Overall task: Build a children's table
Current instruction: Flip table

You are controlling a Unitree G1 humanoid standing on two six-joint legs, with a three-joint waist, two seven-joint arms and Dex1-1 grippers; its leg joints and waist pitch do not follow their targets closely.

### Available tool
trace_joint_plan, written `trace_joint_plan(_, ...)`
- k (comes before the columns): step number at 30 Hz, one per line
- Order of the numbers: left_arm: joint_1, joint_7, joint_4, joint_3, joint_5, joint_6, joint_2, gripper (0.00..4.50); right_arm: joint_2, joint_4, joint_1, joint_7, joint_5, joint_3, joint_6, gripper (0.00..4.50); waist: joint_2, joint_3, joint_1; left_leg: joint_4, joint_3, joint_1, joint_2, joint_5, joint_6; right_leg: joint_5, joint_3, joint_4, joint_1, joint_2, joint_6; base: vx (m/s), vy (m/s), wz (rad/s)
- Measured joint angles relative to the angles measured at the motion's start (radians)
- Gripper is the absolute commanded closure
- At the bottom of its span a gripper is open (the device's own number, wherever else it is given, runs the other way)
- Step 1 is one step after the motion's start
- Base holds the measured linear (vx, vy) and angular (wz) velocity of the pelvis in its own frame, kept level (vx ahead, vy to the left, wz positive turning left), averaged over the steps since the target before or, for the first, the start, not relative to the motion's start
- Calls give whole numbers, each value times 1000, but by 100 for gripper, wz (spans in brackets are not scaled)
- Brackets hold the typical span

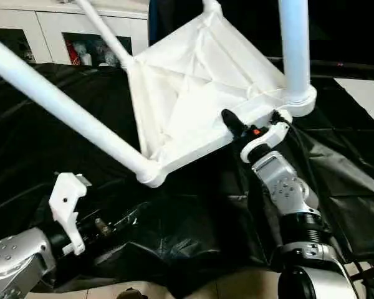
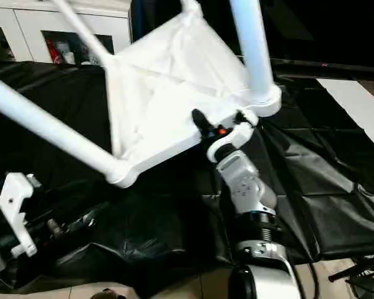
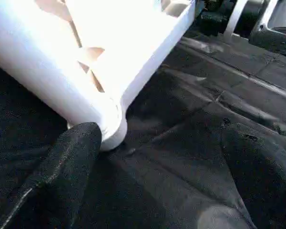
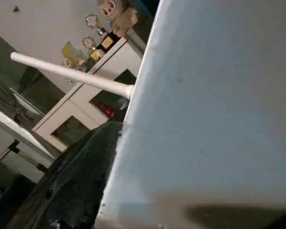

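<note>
One black sheet (image 1: pixel 336 187); cabinet (image 1: pixel 50 25) behind. Tabletop (image 1: pixel 193 93) tilted, ribbed underside up, legs (image 1: pixel 56 103) fitted; right gripper (image 1: pixel 252 128) clamps its edge; left gripper (image 1: pixel 68 212) wide open, empty.

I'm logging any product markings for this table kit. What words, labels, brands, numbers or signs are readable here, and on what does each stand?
None can be read.
tabletop: plain white ribs, no lettering visible.
legs: plain white.
right gripper: an orange dot, no text.
Items in and on the cabinet: too small and blurred to read.
</note>
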Motion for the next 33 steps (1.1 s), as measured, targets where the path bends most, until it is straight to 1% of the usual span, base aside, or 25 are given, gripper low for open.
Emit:
trace_joint_plan(4, -74, 26, -10, -15, 24, -4, 0, 0, -50, -113, 32, -19, -2, 36, 45, 240, -2, -1, 2, 0, 0, 1, 0, 0, 0, 0, 1, 0, 1, 0, 1, 0, 0, 0)
trace_joint_plan(6, -107, 34, -19, -25, 27, -4, 0, 0, -71, -163, 35, -28, -18, 57, 60, 240, -2, -2, 1, 0, 0, 2, 0, 0, -1, 0, 1, 0, 1, 1, 1, 0, 0, 0)
trace_joint_plan(8, -124, 37, -38, -39, 30, -3, 0, 0, -79, -205, 39, -44, -38, 77, 62, 240, -7, -6, 1, 0, 0, 2, 1, 1, -1, 0, 1, 0, 1, 1, 1, 0, 0, 0)
trace_joint_plan(10, -134, 39, -48, -46, 30, -2, 0, 0, -89, -231, 41, -61, -50, 94, 65, 240, -10, -8, 5, 0, 0, 3, 1, 1, -1, -2, 1, 0, 2, 1, 3, 0, 0, 0)
trace_joint_plan(13, -158, 62, -57, -70, 47, 8, 0, 0, -98, -266, 41, -106, -70, 110, 76, 240, -10, -9, 11, 0, 0, 3, 0, 1, -1, -3, 3, 0, 4, 1, 7, 0, 0, 0)
trace_joint_plan(15, -159, 71, -65, -84, 65, 16, 0, 0, -103, -272, 40, -120, -78, 115, 80, 240, -11, -10, 14, 0, 0, 4, 0, 1, -1, -4, 4, 0, 4, 1, 8, 0, 0, 0)
trace_joint_plan(17, -164, 78, -63, -103, 82, 22, 0, 0, -110, -290, 40, -146, -81, 116, 95, 240, -11, -10, 20, 0, 1, 3, 0, 1, -1, -4, 6, 0, 5, 1, 9, 0, 0, 0)
trace_joint_plan(20, -205, 83, -60, -122, 91, 20, -9, 0, -118, -312, 40, -181, -93, 118, 115, 240, -11, -10, 29, 0, 1, 3, -1, 1, -2, -4, 9, 0, 8, 1, 10, 0, 0, 0)
trace_joint_plan(22, -247, 98, -48, -122, 109, 9, -15, 0, -119, -329, 40, -201, -104, 128, 124, 240, -11, -11, 28, 0, 2, 3, -2, 1, -2, -4, 12, 0, 11, 2, 11, 0, 0, 0)
trace_joint_plan(27, -302, 138, -14, -124, 150, -11, -23, 0, -141, -356, 30, -226, -109, 149, 156, 240, -13, -14, 28, 0, 3, 2, -4, 2, -4, -5, 20, 0, 12, 3, 15, 0, 0, 0)
trace_joint_plan(30, -311, 145, -13, -125, 154, -11, -29, 0, -148, -365, 27, -247, -111, 148, 174, 240, -15, -15, 30, 0, 6, 1, -5, 2, -4, -8, 25, 0, 15, 3, 20, 0, 0, 0)
trace_joint_plan(33, -327, 151, -12, -132, 163, -11, -30, 0, -159, -372, 21, -279, -111, 146, 193, 240, -15, -15, 33, 0, 12, 1, -5, 2, -4, -10, 28, 0, 18, 2, 24, 0, 0, 0)
